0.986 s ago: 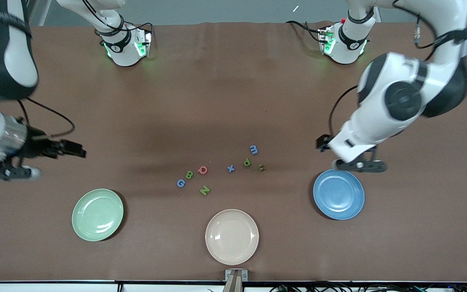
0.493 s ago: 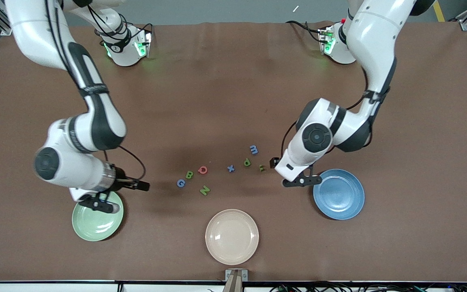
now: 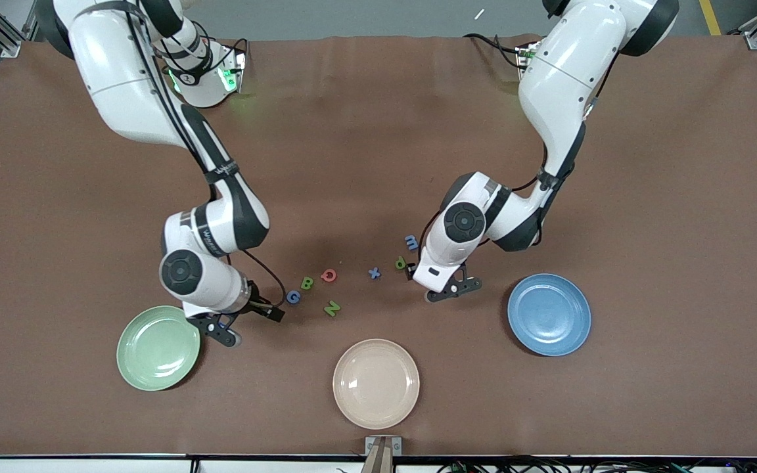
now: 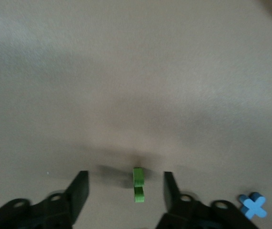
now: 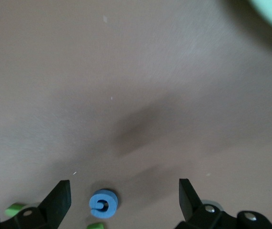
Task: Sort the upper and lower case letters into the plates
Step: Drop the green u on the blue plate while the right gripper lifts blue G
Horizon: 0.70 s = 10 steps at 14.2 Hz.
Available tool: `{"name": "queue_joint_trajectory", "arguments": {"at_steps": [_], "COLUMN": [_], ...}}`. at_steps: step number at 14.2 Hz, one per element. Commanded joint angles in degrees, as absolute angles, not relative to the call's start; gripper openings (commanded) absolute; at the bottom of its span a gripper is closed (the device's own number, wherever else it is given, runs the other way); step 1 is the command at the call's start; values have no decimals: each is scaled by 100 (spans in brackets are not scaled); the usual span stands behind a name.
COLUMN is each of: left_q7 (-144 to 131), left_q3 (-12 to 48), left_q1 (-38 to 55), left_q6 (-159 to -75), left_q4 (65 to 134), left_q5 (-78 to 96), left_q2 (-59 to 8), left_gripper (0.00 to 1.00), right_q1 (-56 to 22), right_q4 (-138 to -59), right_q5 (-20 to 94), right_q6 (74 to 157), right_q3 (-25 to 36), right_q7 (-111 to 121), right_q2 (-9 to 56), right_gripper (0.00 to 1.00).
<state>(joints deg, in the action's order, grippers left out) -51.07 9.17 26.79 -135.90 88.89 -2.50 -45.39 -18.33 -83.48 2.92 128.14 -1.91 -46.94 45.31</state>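
Reaching down among the scattered foam letters, the left tool [image 4: 125,191] has its fingers [image 4: 80,188] apart, one on each side of a small green letter [image 4: 138,184] that stands on the counter [image 3: 365,144] in the gap; neither finger touches it. A blue x [image 4: 253,205] lies just beside this tool, toward the right arm's end of the counter. In the front view the left tool [image 3: 428,281] sits low between the lowercase letters, a green p [image 3: 401,263] and a blue m [image 3: 411,242], and the blue plate [image 3: 549,315], which lies near it toward the left arm's end.

The right tool [image 5: 125,200] is wide apart and holds nothing. A blue G [image 5: 103,202] lies flat under its gap, nearer to one finger. In the front view this tool [image 3: 247,315] is low, just beside the pale green plate [image 3: 158,348], with the blue G [image 3: 294,297], green B [image 3: 307,283], red Q [image 3: 329,275] and green N [image 3: 332,307] toward the left arm's end.

Both plates are round, glossy and of equal size. A cream plate [image 3: 376,383] lies between them, nearer the front camera.
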Motion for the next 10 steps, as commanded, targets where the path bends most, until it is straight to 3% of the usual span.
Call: {"name": "queue_joint_trajectory", "arguments": {"at_steps": [1,2,3,4,5,10], "left_q7": [-5220,-5308,-5309,-5300,-5309,-5308], "left_q3": [879,888,879,888,879,695], "left_q1": [2733,2733,2733,2742,2803,2707], "left_q6": [-13623,-13623,-13623,-13623,-13614,-13046], "left_q4": [8860,8859,8868,8886,8886,8903], "left_q5": [-158,-167,-167,-176,-167,-1076], "left_q2": [-4666,-4684,-4693,-4685,-4676,-4282], "left_gripper": [57,52,39,7,0,0], "right_q1": [-2004,-2021,-2082,-2109,-2118,-2180], "right_q4": [-8227,-8227,-8227,-8227,-8227,-8227], "right_q5": [70,62,70,70,79,105], "right_q6": [12867,12867,12867,12858,12850,12858], "right_q3": [-158,-158,-158,-158,-167,-167], "right_q7": [-4913,-4913,-4904,-4904,-4896,-4896], "right_q2": [4772,4807,4834,4851,4852,4869], "right_gripper": [100,100,100,100,100,87]}}
